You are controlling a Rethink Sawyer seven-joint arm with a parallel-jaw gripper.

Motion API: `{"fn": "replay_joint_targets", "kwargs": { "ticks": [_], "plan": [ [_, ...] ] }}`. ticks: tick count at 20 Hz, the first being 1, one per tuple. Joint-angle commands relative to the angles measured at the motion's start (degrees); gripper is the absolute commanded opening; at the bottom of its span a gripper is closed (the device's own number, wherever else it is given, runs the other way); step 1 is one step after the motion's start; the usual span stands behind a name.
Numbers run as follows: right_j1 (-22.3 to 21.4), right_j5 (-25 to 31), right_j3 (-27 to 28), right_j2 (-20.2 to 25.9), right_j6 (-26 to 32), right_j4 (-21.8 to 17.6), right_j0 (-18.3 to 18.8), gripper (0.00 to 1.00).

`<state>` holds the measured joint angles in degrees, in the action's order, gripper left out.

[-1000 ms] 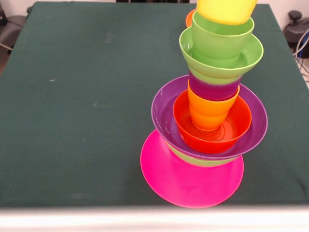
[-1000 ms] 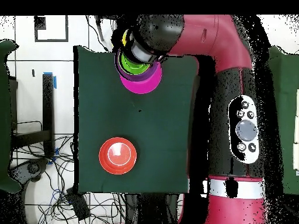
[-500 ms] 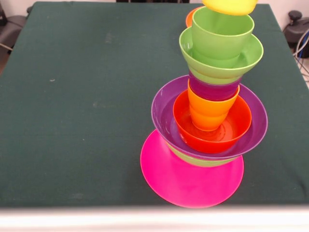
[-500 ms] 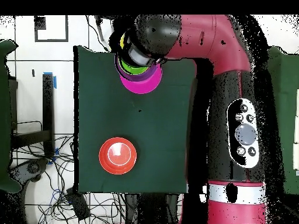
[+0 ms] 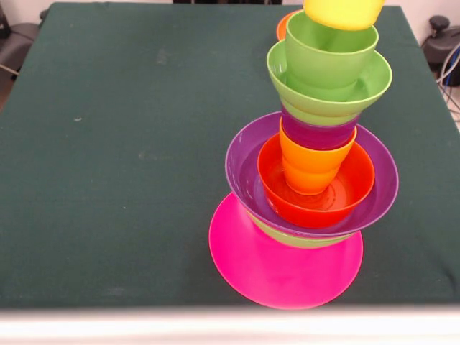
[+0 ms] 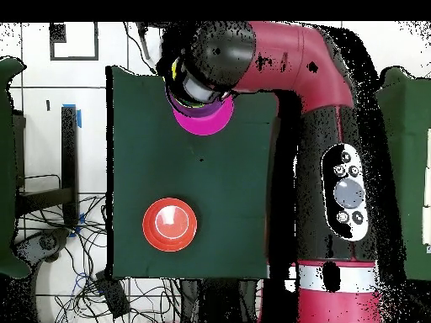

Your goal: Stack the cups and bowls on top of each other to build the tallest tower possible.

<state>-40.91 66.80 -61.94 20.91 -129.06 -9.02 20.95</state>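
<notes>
While the yellow cup (image 5: 343,12) hangs just over the mouth of the light green cup (image 5: 331,50), I judge the step in hand to be capping the tower (image 5: 313,165), and what comes next calls for a straight, gentle descent so the cup seats without nudging the column. My gripper itself is hidden behind my arm (image 6: 278,59) in the overhead view and out of sight in the front one, so I cannot tell how it stands, though the cup seems carried.

From the front, the tower sits toward four o'clock on the green table (image 5: 129,144). Reading downward: light green cup nested in the light green bowl (image 5: 374,83), a purple cup (image 5: 316,134) beneath, an orange cup (image 5: 313,165) standing in an orange-red bowl (image 5: 352,190), that inside the wide purple bowl (image 5: 244,172), a green rim peeking below, all on the upturned pink bowl (image 5: 244,262). All pieces are glossy plastic.

Overhead, a second orange-red bowl (image 6: 170,225) lies well apart at seven o'clock from the tower, unused.
</notes>
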Motion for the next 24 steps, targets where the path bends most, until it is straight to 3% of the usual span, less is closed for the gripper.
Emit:
{"fn": "replay_joint_targets", "kwargs": {
  "ticks": [1, 24],
  "plan": [
    [0.88, -1.71, -8.72, 0.83, 6.15, -1.41, 0.21, 0.00],
    [1.73, -2.75, -7.76, 1.03, 6.44, -2.33, 0.33, 0.00]
  ]
}}
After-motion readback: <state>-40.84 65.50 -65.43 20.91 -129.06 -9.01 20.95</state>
